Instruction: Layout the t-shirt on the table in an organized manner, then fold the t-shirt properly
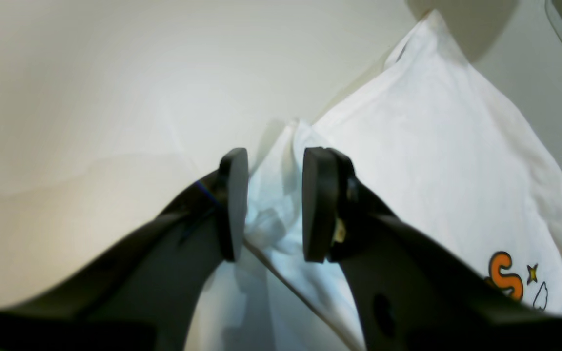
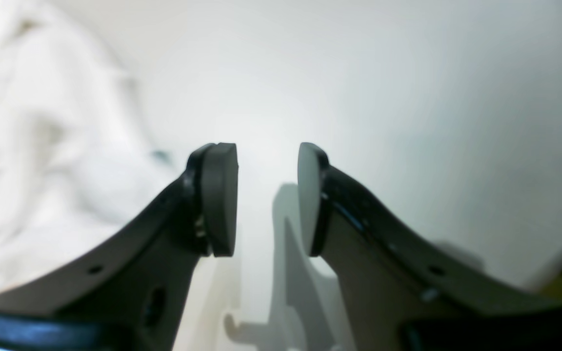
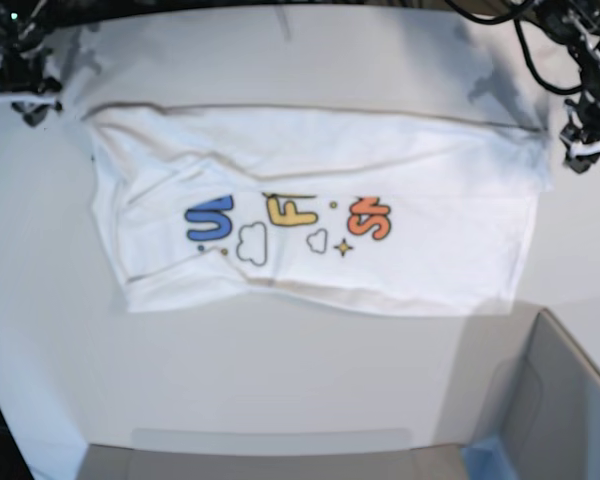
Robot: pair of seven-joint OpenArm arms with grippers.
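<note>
- Lying mid-table (image 3: 280, 400), the t-shirt (image 3: 310, 170) is soft white cloth, partly folded, rumpled at nine o'clock.
- Puffy letters read blue "U", yellow "F", orange "S".
- Right gripper (image 2: 266, 200), ten o'clock: black pads apart, nothing between.
- Left gripper (image 1: 275, 204), two o'clock: pads apart, hovering above bunched hem.

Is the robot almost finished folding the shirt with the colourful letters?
Not yet, about partway. The white cloth t-shirt with cartoon letters is spread across the big white table, and one long fold already seems laid over its far side. The left gripper hovers open above a bunched corner of cloth. The right gripper is open over bare table. More folds are left.
</note>
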